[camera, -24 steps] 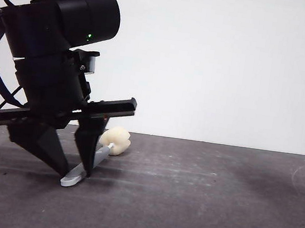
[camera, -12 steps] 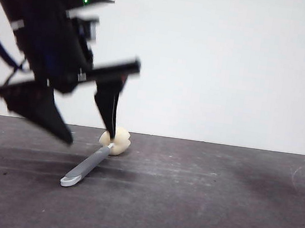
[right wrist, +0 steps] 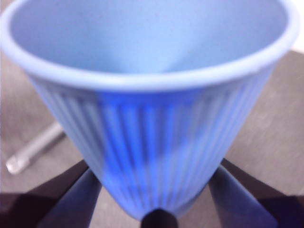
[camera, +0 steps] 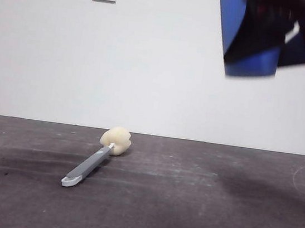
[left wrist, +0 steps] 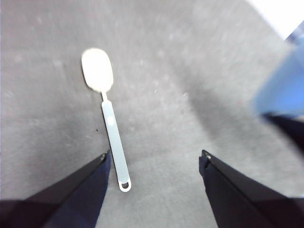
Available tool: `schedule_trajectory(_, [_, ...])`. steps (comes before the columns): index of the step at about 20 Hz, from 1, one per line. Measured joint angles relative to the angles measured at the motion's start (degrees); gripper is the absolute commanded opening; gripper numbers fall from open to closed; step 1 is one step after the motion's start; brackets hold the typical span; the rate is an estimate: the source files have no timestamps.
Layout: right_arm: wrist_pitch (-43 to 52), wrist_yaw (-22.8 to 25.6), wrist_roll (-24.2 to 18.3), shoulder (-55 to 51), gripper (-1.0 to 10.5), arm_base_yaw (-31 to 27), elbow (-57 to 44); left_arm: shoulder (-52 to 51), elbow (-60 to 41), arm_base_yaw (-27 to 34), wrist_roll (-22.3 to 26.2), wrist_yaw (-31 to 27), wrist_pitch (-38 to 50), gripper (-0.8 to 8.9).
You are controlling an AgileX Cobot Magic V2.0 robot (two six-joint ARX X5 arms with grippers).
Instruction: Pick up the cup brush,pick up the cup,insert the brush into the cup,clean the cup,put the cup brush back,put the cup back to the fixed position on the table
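A: Setting the cup [right wrist: 152,118] down is your step; right claw [right wrist: 154,209] clamps its ribbed base, high in the air at 1 o'clock in the front view.

B: Brush?

A: Cup brush [camera: 97,159] lies flat on the tabletop [camera: 212,212], 7 o'clock. Left claw [left wrist: 154,164] wide, empty above it. Lower the cup upright, well apart from the brush.

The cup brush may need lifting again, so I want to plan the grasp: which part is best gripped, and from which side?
Probably the flat grey handle of the cup brush, mid-length, from straight above. It lies flat on the table, so jaws can close across its narrow width. The sponge head is soft and rounded, a poorer hold. The left gripper is open above it; the right gripper holds the cup.
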Motion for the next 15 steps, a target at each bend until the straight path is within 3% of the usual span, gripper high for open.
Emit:
schedule_trajectory(6, [19.2,-4.1,-3.0,16.2,-0.1,-5.1,-3.3,-11.9,0.0,0.0,0.0,1.2,-7.5,3.11])
schedule_trajectory(11, [32.8,-6.1,-3.3,31.8,-0.1,-9.9,-3.3,-12.5,0.0,0.0,-0.2,1.4,-12.2,3.11])
schedule_trajectory(15, [40.4,-9.4,-2.7,37.3,-0.1,-13.5,-3.3,-12.5,0.0,0.0,-0.2,1.4,-12.1,3.11])
